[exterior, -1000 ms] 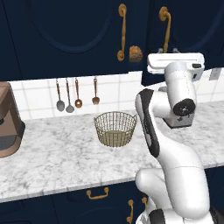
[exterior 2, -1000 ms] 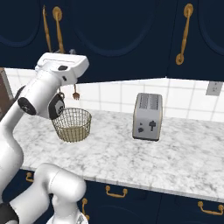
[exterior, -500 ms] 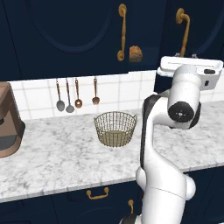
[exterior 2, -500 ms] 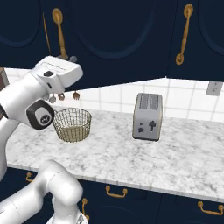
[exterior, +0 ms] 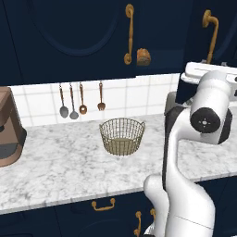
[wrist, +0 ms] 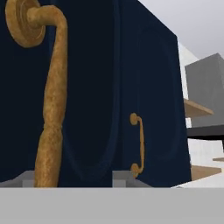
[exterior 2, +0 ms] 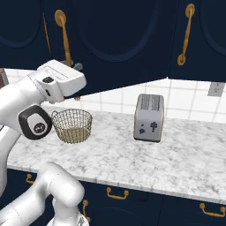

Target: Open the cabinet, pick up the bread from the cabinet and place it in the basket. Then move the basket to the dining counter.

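Note:
The cabinet [exterior: 69, 37] has its right door [exterior 2: 123, 39] swung partly open. In the gap behind it the bread [exterior: 143, 57], a small golden-brown loaf, sits on the shelf. My gripper [wrist: 74, 179] is up at the open door's long brass handle [wrist: 52, 109]. The handle stands between the fingers, close to the left one, with a clear gap to the right one, so the jaws are open around it. The wire basket [exterior: 122, 135] stands empty on the marble counter, below and left of the bread. The dining counter is out of view.
A silver toaster [exterior 2: 149, 117] stands right of the basket [exterior 2: 72, 125]. Hanging utensils [exterior: 81, 99] line the tiled wall, and a brown coffee machine [exterior: 7, 127] sits at the far left. The open door juts out over the counter [exterior 2: 176, 154] above my arm.
The right door has swung further open, its handle moving right in the left base view along with my hand. The jaws have widened slightly around the handle.

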{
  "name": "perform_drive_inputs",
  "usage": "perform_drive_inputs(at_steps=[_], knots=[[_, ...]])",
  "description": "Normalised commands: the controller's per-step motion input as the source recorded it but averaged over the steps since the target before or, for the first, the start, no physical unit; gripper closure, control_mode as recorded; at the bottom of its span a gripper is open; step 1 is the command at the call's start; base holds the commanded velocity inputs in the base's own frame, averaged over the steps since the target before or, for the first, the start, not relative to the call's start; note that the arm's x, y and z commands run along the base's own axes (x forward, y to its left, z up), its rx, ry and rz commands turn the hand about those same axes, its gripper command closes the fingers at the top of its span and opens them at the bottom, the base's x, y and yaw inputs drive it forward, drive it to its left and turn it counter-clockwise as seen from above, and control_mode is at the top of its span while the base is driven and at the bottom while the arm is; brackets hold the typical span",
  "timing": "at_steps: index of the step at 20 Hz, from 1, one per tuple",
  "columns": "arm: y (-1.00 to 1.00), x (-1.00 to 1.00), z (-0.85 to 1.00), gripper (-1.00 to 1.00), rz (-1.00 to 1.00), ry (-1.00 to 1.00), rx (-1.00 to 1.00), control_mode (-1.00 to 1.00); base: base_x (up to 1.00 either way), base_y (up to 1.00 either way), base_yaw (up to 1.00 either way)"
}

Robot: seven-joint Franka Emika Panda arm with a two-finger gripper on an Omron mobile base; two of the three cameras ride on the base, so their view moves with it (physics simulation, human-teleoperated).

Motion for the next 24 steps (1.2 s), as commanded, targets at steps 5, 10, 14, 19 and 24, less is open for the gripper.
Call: perform_drive_inputs(at_steps=[5,10,14,19,24], knots=[[-0.70,-1.00,0.17,1.00,0.00,0.00,0.14,-1.00,0.00,0.00,0.00],[-0.45,-1.00,0.13,-1.00,0.00,0.00,0.11,-1.00,0.00,0.00,0.00],[-0.08,-0.84,0.13,-1.00,0.00,0.00,0.04,-1.00,0.00,0.00,0.00],[0.69,-0.99,0.03,-1.00,0.02,0.00,0.00,-1.00,0.00,0.00,0.00],[0.99,-0.97,0.06,-1.00,0.21,-0.02,0.00,-1.00,0.00,0.00,0.00]])
